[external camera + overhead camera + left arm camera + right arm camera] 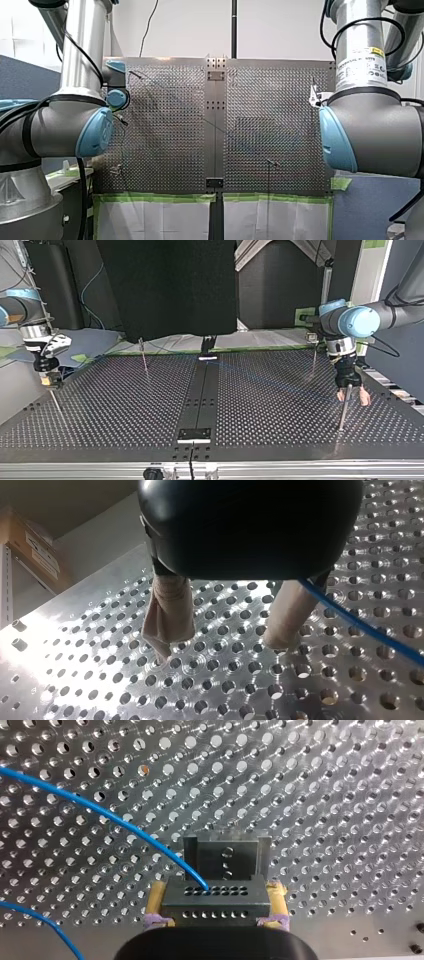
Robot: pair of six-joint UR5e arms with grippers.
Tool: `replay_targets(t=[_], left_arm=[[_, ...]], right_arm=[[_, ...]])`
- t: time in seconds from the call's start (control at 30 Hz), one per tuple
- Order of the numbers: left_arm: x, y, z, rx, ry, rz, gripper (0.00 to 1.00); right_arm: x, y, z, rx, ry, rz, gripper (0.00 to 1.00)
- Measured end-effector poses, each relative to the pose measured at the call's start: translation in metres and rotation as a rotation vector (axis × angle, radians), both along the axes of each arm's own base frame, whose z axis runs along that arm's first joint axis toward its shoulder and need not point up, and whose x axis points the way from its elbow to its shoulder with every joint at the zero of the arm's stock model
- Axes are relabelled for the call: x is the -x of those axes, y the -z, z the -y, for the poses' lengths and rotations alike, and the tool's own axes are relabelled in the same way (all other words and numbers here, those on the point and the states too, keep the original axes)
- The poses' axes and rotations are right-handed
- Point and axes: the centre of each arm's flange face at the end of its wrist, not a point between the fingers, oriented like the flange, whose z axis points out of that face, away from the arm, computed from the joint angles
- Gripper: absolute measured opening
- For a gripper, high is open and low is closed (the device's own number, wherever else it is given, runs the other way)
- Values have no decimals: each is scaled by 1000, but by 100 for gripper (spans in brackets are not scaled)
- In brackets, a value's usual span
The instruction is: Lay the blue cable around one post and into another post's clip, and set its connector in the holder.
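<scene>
In the right wrist view my right gripper point(216, 890) is shut with its yellow pads on a dark grey connector point(212, 907). The blue cable point(115, 822) enters the connector's top and curves away over the perforated table. A grey holder point(227, 852) stands just ahead of the connector. My left gripper point(220, 647) is open, with nothing between its beige pads, and the blue cable point(360, 625) runs past the outside of one finger. In the top view my left gripper point(353, 397) hangs at the right beside a thin post point(343, 415), and my right gripper point(48, 376) is at the far left.
More thin posts stand on the table, one at the back left point(144, 359) and one at the back right point(314, 360) of the top view. A dark centre strip point(200, 395) splits the table. Green tape point(160, 198) lines the table's front edge in the front view.
</scene>
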Motion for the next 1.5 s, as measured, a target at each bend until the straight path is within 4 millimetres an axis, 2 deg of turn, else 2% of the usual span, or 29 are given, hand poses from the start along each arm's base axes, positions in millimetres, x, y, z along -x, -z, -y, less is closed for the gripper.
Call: replay_targets(t=[0.93, 1.5], left_arm=[[0, 0, 1, 0, 1, -1, 100], [0, 0, 0, 0, 1, -1, 100]], right_arm=[[-10, -1, 5, 16, -44, 27, 0], [-14, -1, 0, -27, -44, 32, 0]])
